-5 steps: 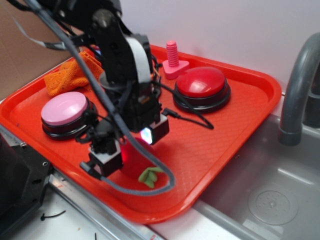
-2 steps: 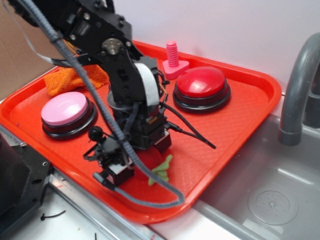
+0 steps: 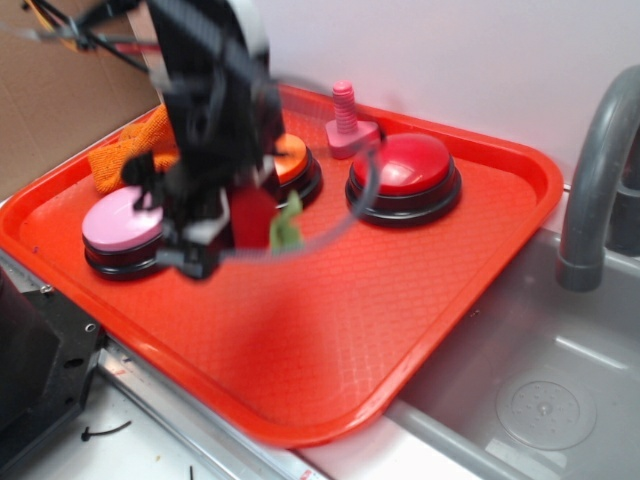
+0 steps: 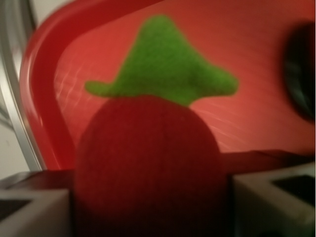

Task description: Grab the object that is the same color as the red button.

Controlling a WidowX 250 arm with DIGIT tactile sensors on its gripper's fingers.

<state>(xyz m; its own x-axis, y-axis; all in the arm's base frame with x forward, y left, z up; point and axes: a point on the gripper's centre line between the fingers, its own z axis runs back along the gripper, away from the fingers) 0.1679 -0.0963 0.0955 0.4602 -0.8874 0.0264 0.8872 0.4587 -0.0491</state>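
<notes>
My gripper (image 3: 235, 230) is shut on the dark-red plush strawberry (image 3: 252, 218) and holds it above the tray, between the pink and orange buttons. Its green felt stem (image 3: 287, 226) points right. In the wrist view the strawberry (image 4: 148, 163) fills the gap between my two fingers (image 4: 32, 210), with the green stem (image 4: 165, 66) on top. The glossy red dome button (image 3: 403, 168) on its black base sits at the tray's back right, apart from my gripper.
An orange-red tray (image 3: 380, 340) holds a pink dome button (image 3: 118, 222), an orange dome button (image 3: 292, 160) partly hidden by my arm, a pink plastic bolt (image 3: 347, 118) and an orange cloth (image 3: 125, 160). A grey sink (image 3: 540, 370) and faucet (image 3: 595, 160) are at the right.
My gripper closed on the strawberry at the tray's front and has lifted it up and toward the back left. The arm is blurred from motion.
</notes>
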